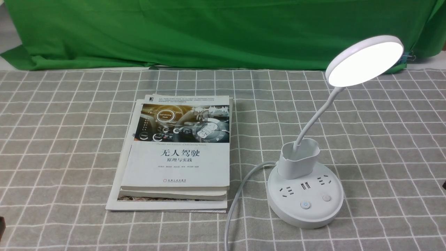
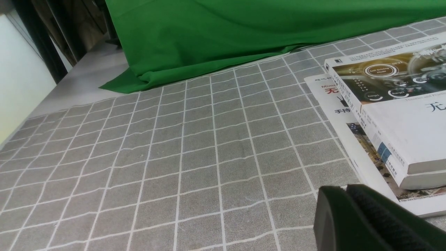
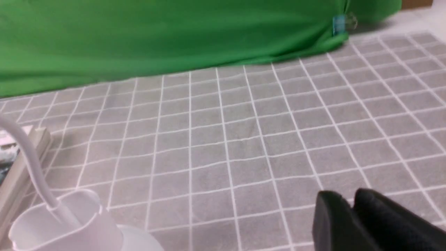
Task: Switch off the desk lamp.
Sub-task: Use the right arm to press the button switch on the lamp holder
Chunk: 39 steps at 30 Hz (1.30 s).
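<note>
The white desk lamp stands on the right of the table. Its round disc head [image 1: 366, 61] glows brightly. A thin bent neck [image 1: 315, 120] runs down into a small cup [image 1: 299, 158] on the wide round base [image 1: 306, 209]. The base carries sockets, a blue-ringed button [image 1: 305, 205] and a plain button [image 1: 326, 198]. The cup [image 3: 59, 219] and neck [image 3: 31, 164] also show in the right wrist view. My right gripper [image 3: 348, 197] is part open and empty over bare cloth, apart from the lamp. My left gripper [image 2: 345, 190] is shut and empty beside the books.
A stack of books [image 1: 177, 153] lies in the middle, left of the lamp, and shows in the left wrist view [image 2: 400, 115]. The lamp's white cord [image 1: 237, 195] runs from the base toward the front edge. A green cloth [image 1: 209, 31] hangs at the back. A grey checked tablecloth [image 1: 69, 139] covers the table.
</note>
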{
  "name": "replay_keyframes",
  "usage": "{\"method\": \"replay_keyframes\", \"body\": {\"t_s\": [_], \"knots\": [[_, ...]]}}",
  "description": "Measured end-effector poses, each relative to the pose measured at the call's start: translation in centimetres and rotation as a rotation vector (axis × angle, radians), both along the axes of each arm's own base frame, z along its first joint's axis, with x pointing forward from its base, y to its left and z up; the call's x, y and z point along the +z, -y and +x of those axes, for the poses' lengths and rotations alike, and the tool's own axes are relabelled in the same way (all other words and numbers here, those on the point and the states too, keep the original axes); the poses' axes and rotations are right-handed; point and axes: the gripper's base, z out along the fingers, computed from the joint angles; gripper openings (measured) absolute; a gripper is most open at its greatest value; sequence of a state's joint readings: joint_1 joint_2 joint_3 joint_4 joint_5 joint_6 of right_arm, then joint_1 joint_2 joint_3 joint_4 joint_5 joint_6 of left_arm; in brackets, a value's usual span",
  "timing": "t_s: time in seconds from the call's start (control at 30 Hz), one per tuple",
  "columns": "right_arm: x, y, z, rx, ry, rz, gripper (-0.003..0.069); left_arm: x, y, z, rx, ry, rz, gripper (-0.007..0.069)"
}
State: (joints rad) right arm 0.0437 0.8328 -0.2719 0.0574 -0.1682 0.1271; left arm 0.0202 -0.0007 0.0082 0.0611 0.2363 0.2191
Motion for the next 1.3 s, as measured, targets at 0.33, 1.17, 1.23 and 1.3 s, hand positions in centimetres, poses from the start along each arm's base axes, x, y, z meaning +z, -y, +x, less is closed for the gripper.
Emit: {"method": "replay_keyframes", "body": {"t_s": [0.33,1.17,1.23,1.3], "knots": [[0.4,0.0,0.4,-0.021,0.043,0.064,0.0129,0.0,0.0,0.0,0.000,0.000,0.000,0.0019],[-2.7,-8.0,8.1,0.490,-0.743,-0.215,0.0129,0.0,0.0,0.0,0.000,0.000,0.000,0.0019],[-2.7,-9.0,8.6,0.537,-0.734,-0.247,0.0129,0.0,0.0,0.0,0.000,0.000,0.000,0.0019],[-2.7,-9.7,9.1,0.565,-0.728,-0.266,0.0130,0.0,0.0,0.0,0.000,0.000,0.000,0.0019]]}}
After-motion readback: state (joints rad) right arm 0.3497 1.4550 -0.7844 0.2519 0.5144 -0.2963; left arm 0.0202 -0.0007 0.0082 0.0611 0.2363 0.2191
